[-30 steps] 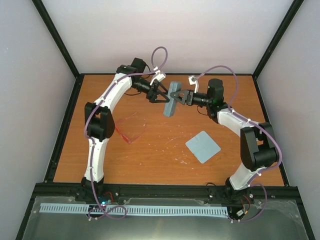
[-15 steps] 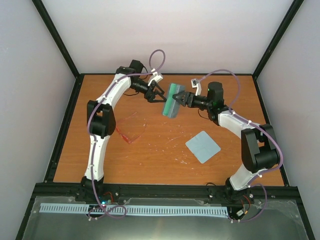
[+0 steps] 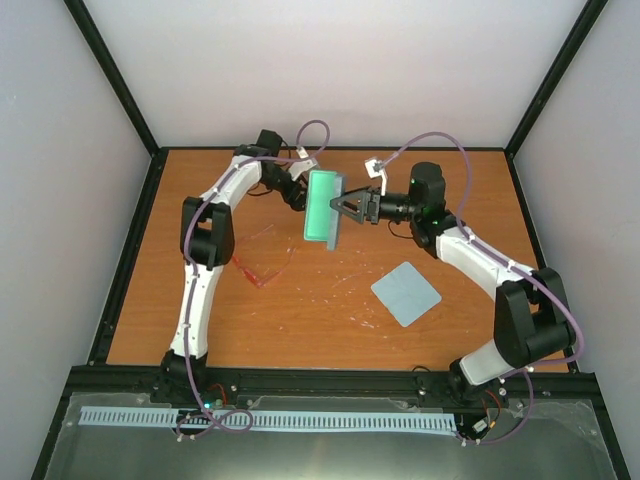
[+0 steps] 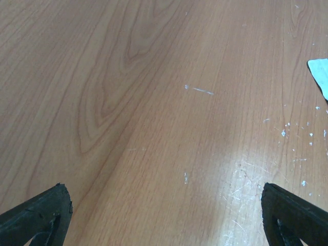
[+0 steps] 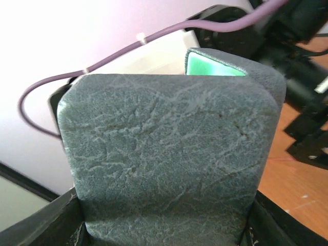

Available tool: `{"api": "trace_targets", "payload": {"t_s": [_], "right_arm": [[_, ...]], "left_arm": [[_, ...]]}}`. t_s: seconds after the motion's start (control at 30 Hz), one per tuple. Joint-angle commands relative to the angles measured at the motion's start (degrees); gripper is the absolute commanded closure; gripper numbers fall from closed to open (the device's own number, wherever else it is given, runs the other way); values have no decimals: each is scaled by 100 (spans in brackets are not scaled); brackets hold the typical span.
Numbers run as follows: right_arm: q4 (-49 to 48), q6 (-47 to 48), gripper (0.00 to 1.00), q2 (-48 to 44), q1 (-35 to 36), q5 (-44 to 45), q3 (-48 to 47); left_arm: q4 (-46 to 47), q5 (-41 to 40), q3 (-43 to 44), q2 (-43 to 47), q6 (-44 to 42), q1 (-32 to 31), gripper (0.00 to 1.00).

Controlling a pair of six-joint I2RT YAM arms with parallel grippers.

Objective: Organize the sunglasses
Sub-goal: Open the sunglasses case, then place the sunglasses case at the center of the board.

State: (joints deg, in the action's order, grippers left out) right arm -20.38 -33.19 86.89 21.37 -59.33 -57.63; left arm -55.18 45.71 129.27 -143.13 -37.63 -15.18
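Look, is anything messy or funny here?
The case gapes open in the right gripper, green lining showing, while the sunglasses lie loose on the table instead of inside it.

My left gripper (image 4: 164, 190) hangs with its jaws spread wide. My right gripper (image 3: 343, 208), seemingly raised, clamps the case (image 3: 322, 210).

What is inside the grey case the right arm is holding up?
Only its mint-green lining shows in the case; no glasses. The right tool covers one edge, and the sunglasses lie on the table.
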Motion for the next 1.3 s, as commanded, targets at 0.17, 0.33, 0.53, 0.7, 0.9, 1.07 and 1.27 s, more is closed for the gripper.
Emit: {"api": "trace_targets", "payload": {"t_s": [0.17, 0.33, 0.53, 0.7, 0.9, 1.07, 1.27], "right_arm": [[-532, -166, 97, 289, -245, 1282, 98], [-1879, -1065, 97, 921, -340, 1311, -139], [-2888, -1782, 97, 1428, -335, 1248, -444], [-3080, -1923, 97, 1488, -332, 1246, -503], [-3073, -1913, 97, 1463, -313, 1247, -489], [-3130, -1945, 97, 1506, -288, 1167, -513], [-3231, -1979, 97, 1629, -234, 1092, -489]], "left_arm": [[411, 906, -582, 1058, 970, 779, 0], [614, 1972, -1658, 1833, 1291, 818, 1], [751, 1950, -2109, 2059, 1307, 591, 10], [565, 1848, -1929, 1887, 1249, 432, 19], [730, 1923, -1770, 1812, 1436, 361, 22], [849, 2050, -1709, 1754, 1601, 267, 51], [956, 2435, -1493, 1628, 1921, 173, 62]]}}
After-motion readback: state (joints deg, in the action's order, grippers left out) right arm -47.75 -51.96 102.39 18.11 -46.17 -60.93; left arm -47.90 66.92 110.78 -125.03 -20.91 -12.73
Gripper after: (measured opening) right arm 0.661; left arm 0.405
